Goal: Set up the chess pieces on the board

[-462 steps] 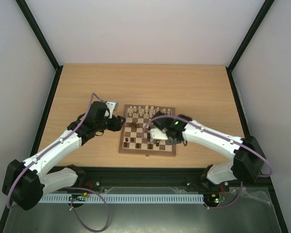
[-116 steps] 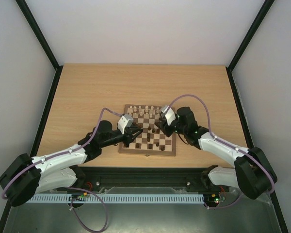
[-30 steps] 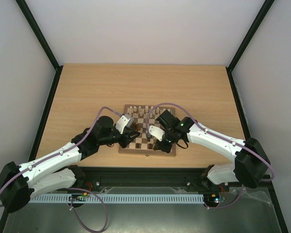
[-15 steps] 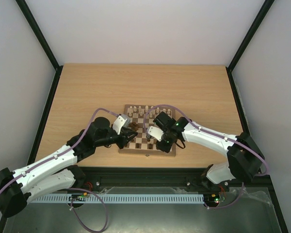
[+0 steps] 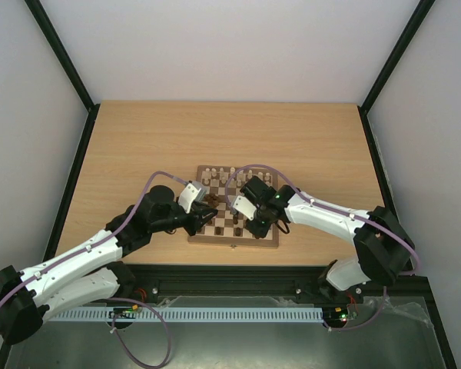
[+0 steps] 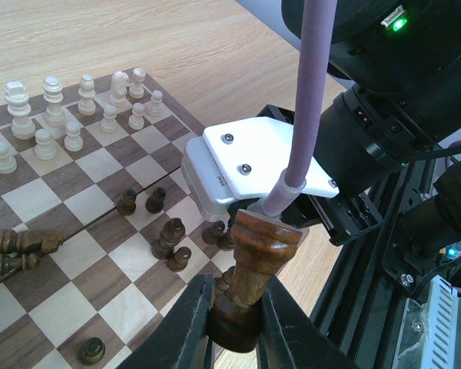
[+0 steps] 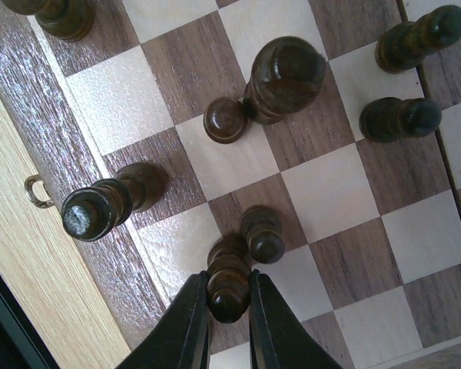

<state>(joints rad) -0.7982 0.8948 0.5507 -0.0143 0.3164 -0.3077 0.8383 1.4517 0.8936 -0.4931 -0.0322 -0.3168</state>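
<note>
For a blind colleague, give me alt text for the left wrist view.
The left gripper clamps a dark brown piece by its base above the board. Cream pieces stand in far rows; other dark pieces are scattered mid-board.

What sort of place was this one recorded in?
Probably a lab robot cell, not a home: a wooden table boxed in by plain white walls and black frame posts, a cable tray along the near edge.

The checkered board (image 6: 100, 164) lies flat, with pale pieces (image 6: 52, 96) standing along its far rows, dark pieces (image 6: 169, 237) scattered upright nearer, two toppled ones (image 6: 15, 250) at one side, a tall dark piece (image 6: 250, 269) pinched upright above it, and a dark pawn (image 7: 229, 283) pinched near its edge.
</note>
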